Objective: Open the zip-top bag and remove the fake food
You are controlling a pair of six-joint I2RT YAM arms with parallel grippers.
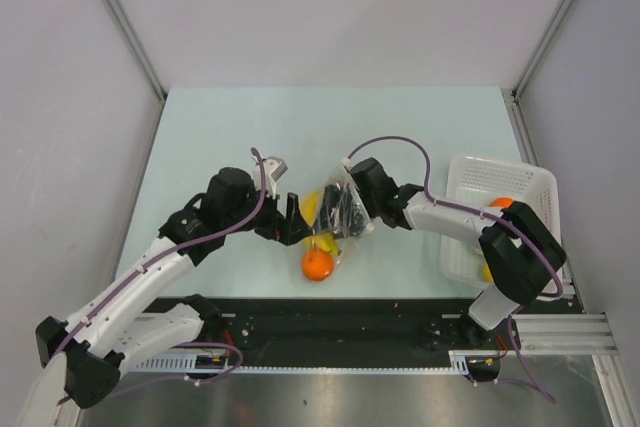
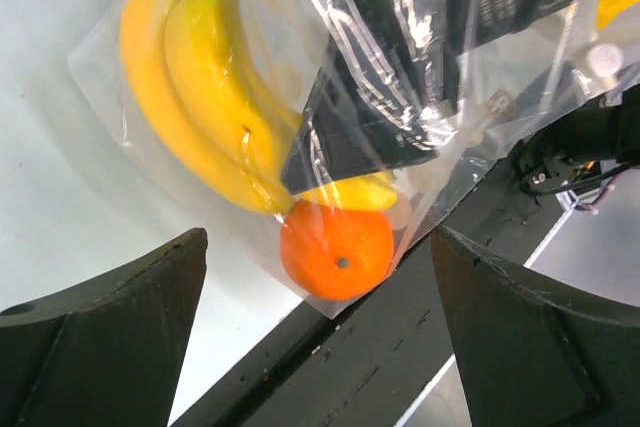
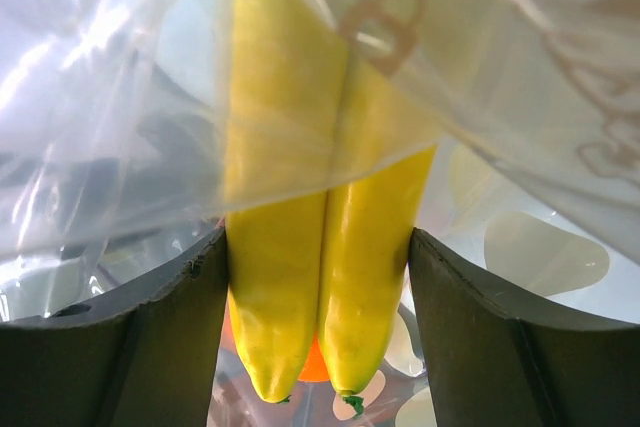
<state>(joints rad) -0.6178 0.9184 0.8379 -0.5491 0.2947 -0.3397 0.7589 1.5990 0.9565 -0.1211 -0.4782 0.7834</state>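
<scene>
**Bag between grippers, banana gripped**

Found bag point(image 2: 280, 7) near the front-middle of the table point(image 1: 300, 127), between the two grippers, crumpled and glaring. Saw banana point(image 3: 320, 197) and orange point(image 2: 337, 249) through the film in the left wrist view. Placed orange at the bag's lowest corner, touching the banana's end, just in from the dark rail point(image 2: 360, 367) at the table's near edge. Cannot tell whether zip edge open or shut.

Noted left gripper point(image 2: 318, 232) spread wide, nothing between the fingers, facing the bag and apart from it.

Noted right gripper point(image 3: 318, 237) at mid width, closed on banana. Saw both fingers flush against its sides, film draped over its upper part, its tips clear below the film.

Logged basket point(image 1: 530, 187) at far right of table, well apart from bag. Counted inside it a small orange piece point(image 1: 500, 203) and a yellow fruit point(image 1: 485, 272), the latter half hidden by right arm point(image 1: 515, 257).
</scene>
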